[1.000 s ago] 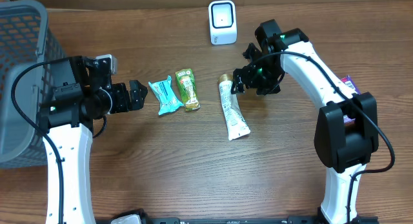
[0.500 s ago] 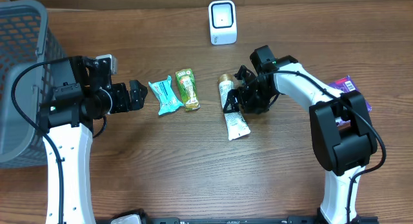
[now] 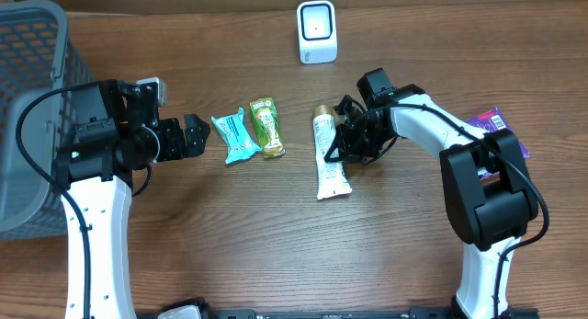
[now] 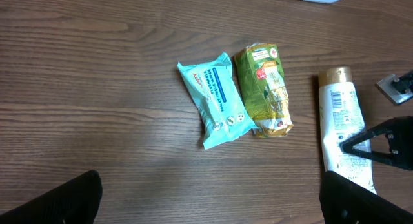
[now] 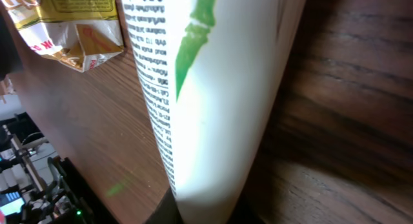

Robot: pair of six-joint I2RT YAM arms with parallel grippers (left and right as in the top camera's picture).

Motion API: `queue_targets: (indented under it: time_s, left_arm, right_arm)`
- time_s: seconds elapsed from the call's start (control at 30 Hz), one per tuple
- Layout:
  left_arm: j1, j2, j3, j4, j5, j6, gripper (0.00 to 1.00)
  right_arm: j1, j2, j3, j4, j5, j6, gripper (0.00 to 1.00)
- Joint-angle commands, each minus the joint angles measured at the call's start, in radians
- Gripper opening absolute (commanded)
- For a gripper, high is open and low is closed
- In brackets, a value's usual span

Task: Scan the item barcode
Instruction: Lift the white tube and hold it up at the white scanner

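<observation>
Worktop: I'm viewing a brown wood worktop (image 3: 230, 250), the scanner (image 3: 317, 31) at the far edge.
Handling: I'm judging the tube (image 3: 329, 175) light, soft and slippery; the firmer middle suits a hold.
Grip: right jaws are clamping the tube; left jaws are standing apart.

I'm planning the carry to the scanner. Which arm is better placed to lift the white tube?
Right. The right gripper appears closed on the white tube, with the scanner just beyond it. The left gripper hangs open beyond the teal packet, apart from the tube.

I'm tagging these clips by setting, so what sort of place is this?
Probably a mock checkout on a wooden table: a white barcode scanner, a grey basket, a white tube, a teal packet and a green packet.
</observation>
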Motion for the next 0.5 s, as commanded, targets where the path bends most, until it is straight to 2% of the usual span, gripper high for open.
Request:
queue_targets:
  time_s: [0.0, 0.13, 0.23, 0.47]
  left_arm:
    - [-0.002, -0.009, 0.014, 0.000, 0.011, 0.012, 1.00]
    - [-0.002, -0.009, 0.014, 0.000, 0.011, 0.012, 1.00]
    - [-0.002, -0.009, 0.014, 0.000, 0.011, 0.012, 1.00]
    - [-0.002, -0.009, 0.014, 0.000, 0.011, 0.012, 1.00]
  right_arm:
    - [-0.013, -0.047, 0.027, 0.008, -0.067, -0.008, 0.04]
    - [-0.022, -0.159, 0.046, 0.010, -0.185, -0.085, 0.04]
    - [-0.025, -0.277, 0.051, 0.032, -0.249, -0.085, 0.04]
    - [-0.063, -0.490, 0.051, 0.121, -0.404, 0.025, 0.04]
